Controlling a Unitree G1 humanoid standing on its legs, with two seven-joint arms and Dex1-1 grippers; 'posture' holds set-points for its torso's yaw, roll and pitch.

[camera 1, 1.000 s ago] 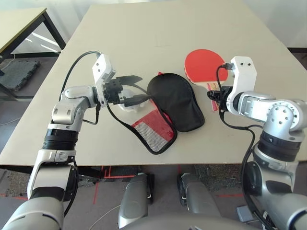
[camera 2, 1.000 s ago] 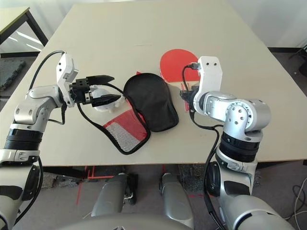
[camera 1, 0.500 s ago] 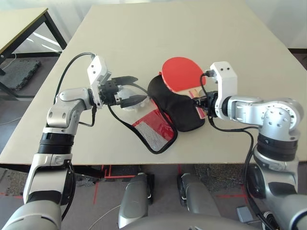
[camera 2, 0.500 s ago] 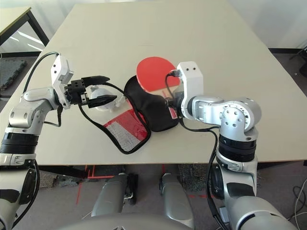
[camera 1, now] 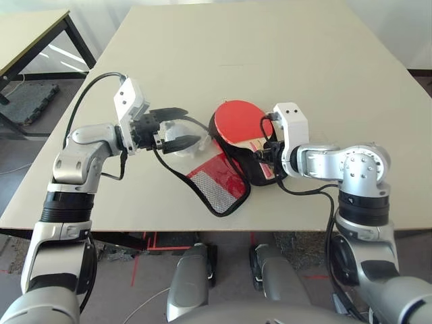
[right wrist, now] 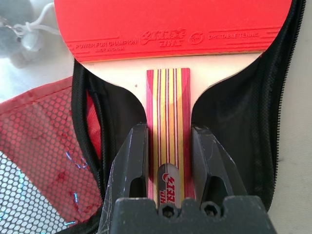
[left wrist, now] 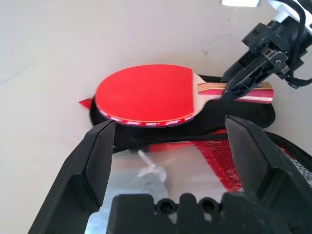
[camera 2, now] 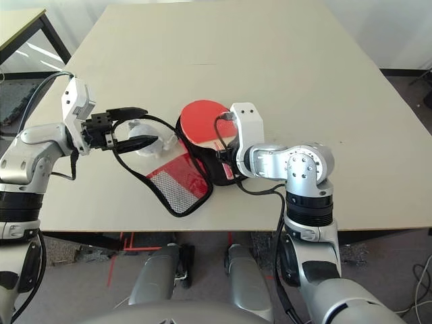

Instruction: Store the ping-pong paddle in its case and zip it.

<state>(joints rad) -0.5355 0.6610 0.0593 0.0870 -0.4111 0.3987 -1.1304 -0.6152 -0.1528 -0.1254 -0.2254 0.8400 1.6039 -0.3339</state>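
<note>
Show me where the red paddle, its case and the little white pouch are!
paddle (camera 1: 240, 121), left eye view, middle of the red rubber face.
case (camera 1: 217, 182), left eye view, red mesh flap lying open on the table.
pouch (camera 2: 143, 131), right eye view, its pale fabric by the left tool.

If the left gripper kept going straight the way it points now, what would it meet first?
Probably the table top beyond the ping-pong paddle, held over the black fabric case; the open left gripper points nearly level, above the paddle, though depth is hard to judge.
</note>
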